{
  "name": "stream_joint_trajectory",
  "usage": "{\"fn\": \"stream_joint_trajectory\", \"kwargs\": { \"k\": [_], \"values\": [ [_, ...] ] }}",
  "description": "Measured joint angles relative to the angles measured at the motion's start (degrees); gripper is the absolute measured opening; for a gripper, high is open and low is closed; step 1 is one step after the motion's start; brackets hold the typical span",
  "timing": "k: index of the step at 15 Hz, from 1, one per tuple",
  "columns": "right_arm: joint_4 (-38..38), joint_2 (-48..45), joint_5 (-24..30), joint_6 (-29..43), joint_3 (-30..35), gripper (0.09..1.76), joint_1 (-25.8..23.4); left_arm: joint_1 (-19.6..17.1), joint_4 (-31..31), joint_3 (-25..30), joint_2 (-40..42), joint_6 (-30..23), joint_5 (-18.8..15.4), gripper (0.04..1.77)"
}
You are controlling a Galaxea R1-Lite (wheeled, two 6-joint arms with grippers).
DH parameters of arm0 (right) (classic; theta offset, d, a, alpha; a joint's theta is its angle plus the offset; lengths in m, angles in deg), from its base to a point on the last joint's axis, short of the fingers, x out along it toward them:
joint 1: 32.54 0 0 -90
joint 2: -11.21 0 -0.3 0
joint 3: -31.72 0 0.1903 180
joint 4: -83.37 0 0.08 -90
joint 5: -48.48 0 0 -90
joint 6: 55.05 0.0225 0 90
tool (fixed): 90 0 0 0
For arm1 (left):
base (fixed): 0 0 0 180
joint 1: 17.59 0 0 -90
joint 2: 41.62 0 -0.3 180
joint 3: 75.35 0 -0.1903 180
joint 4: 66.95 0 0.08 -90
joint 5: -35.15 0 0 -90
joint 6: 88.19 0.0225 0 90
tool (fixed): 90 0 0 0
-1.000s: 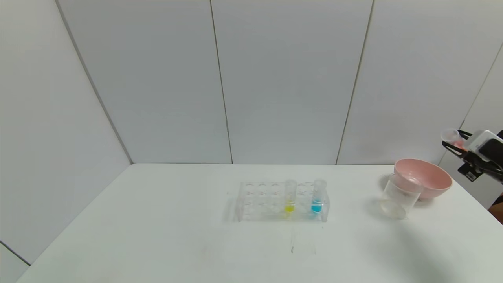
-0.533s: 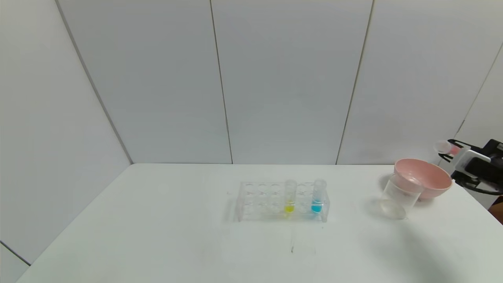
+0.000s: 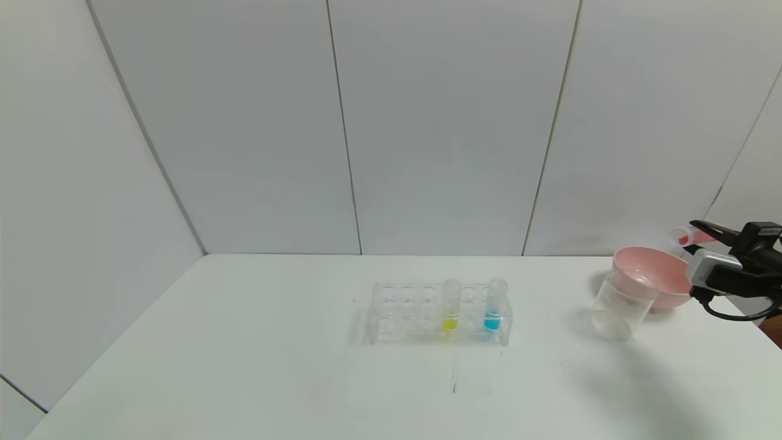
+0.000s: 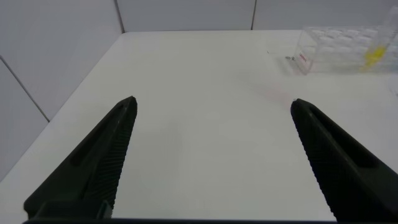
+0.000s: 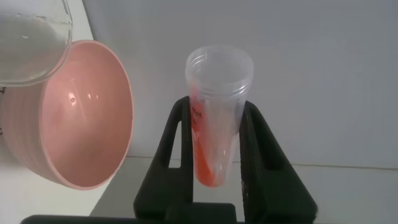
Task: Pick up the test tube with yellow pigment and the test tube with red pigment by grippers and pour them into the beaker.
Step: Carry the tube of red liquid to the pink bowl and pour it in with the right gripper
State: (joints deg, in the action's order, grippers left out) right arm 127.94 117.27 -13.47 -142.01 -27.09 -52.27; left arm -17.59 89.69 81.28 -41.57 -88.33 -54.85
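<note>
- Left gripper: I see its fingers spread wide over bare table, holding nothing.
- Rack mid-table holds the test tube with yellow pigment and a blue tube.
- Beaker stands touching the pink bowl.
- Right gripper pinches the test tube with red pigment, tipped sideways above the bowl's far rim.

head view overlooks table, wrist views close, low

Right gripper: black, thin tapered fingers, small white box on the wrist, black cable looped beneath. Left gripper: two black fingers with ribbed inner faces.
</note>
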Motion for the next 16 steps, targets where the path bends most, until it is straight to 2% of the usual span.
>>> {"fn": "stream_joint_trajectory", "kwargs": {
  "k": [5,16],
  "values": [
    [-0.01,0.12,-3.58,-1.69,0.82,0.49,2.58,0.00,0.00,0.00,0.00,-0.02,0.00,1.76],
    [-0.01,0.44,-4.60,-8.55,0.29,0.49,3.44,0.00,0.00,0.00,0.00,-0.05,0.00,1.76]
  ]
}}
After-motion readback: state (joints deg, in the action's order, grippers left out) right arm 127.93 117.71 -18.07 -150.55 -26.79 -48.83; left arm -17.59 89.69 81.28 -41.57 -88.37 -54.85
